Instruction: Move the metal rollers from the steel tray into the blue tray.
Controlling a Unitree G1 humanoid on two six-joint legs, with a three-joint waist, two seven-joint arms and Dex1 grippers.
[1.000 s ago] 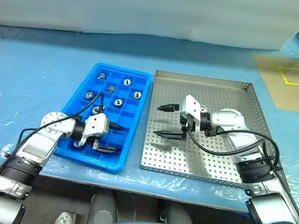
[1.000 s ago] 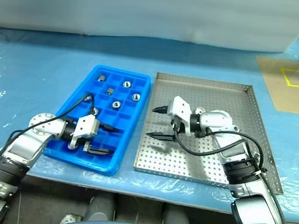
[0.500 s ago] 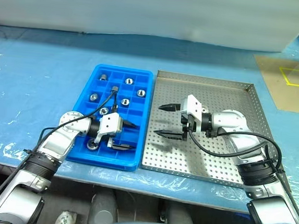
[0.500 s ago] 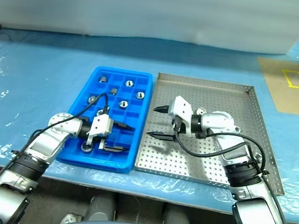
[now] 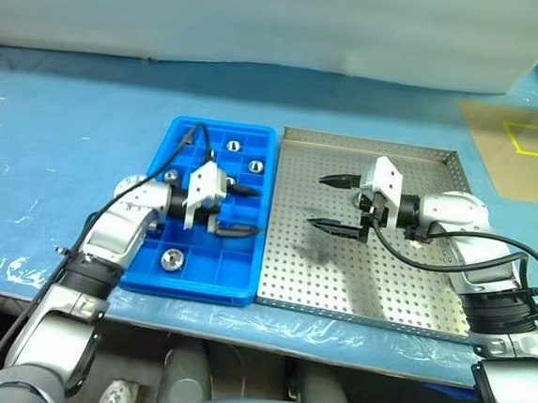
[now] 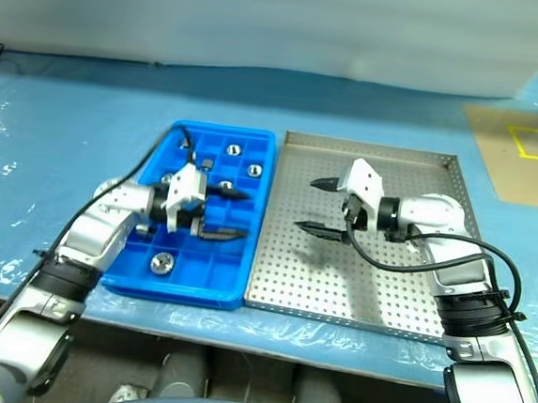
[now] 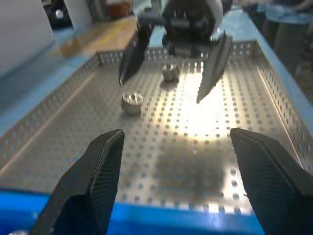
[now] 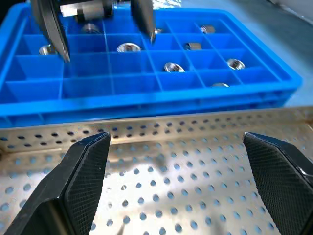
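The blue tray (image 5: pixel 186 291) lies left of the steel tray (image 5: pixel 338 274), side by side. Several metal rollers sit in blue compartments, one far back (image 5: pixel 233 145) and one near the front (image 5: pixel 171 260). Two more rollers (image 7: pixel 132 102) (image 7: pixel 169 72) rest on the steel tray's perforated floor, close under my right gripper. My left gripper (image 5: pixel 247 210) hovers open and empty over the blue tray's right side, pointing at the steel tray. My right gripper (image 5: pixel 318 201) hangs open and empty above the steel tray, facing the left one.
Both trays sit on a table covered in blue plastic sheeting (image 5: pixel 57 145). A brown board with a yellow taped square (image 5: pixel 529 139) lies at the back right. The table's front edge runs just below the trays.
My left gripper has risen and swung right, from the blue tray's near end to its middle right. My right gripper has shifted right over the steel tray. Both stay open.
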